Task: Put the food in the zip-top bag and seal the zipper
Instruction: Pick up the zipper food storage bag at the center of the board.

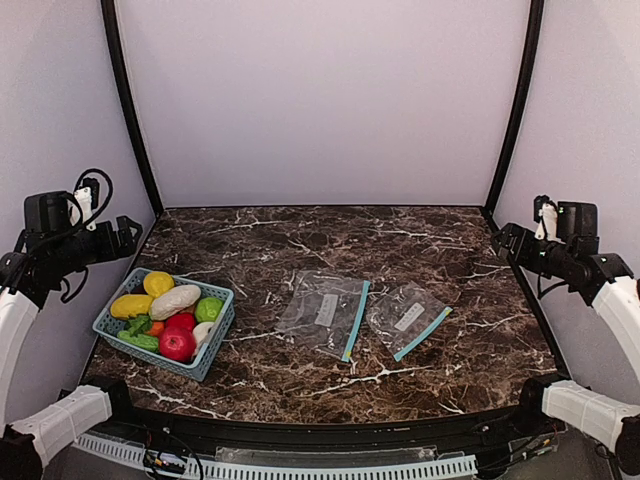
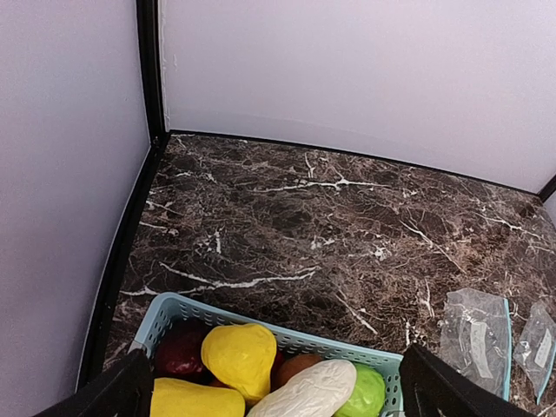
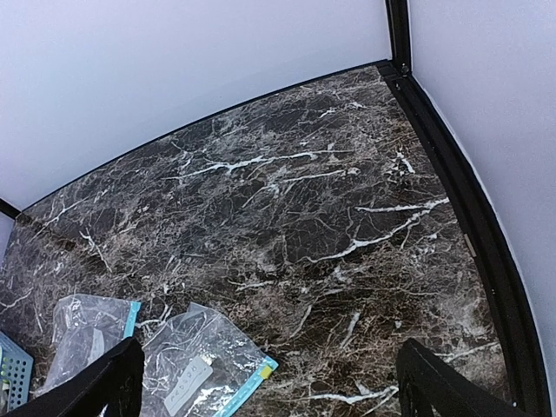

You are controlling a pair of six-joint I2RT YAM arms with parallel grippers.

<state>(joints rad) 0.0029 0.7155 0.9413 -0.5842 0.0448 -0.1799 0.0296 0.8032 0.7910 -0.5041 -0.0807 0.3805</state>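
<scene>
The food (image 1: 176, 310) lies in a teal lattice basket (image 1: 216, 345) at the left front: red, yellow, green, orange and cream-white toys. In the left wrist view I see a yellow piece (image 2: 241, 356) and a cream-white piece (image 2: 308, 391) in the basket (image 2: 287, 334). Two clear zip-top bags with teal zippers lie flat mid-table: a larger one (image 1: 322, 312) and a smaller one (image 1: 405, 318), which also shows in the right wrist view (image 3: 195, 369). My left gripper (image 1: 125, 235) is open, raised at the left wall. My right gripper (image 1: 505, 240) is open, raised at the right wall. Both are empty.
The dark marble table (image 1: 330, 245) is walled by pale panels with black corner posts (image 1: 128, 110). A black rail (image 1: 300, 425) runs along the front edge.
</scene>
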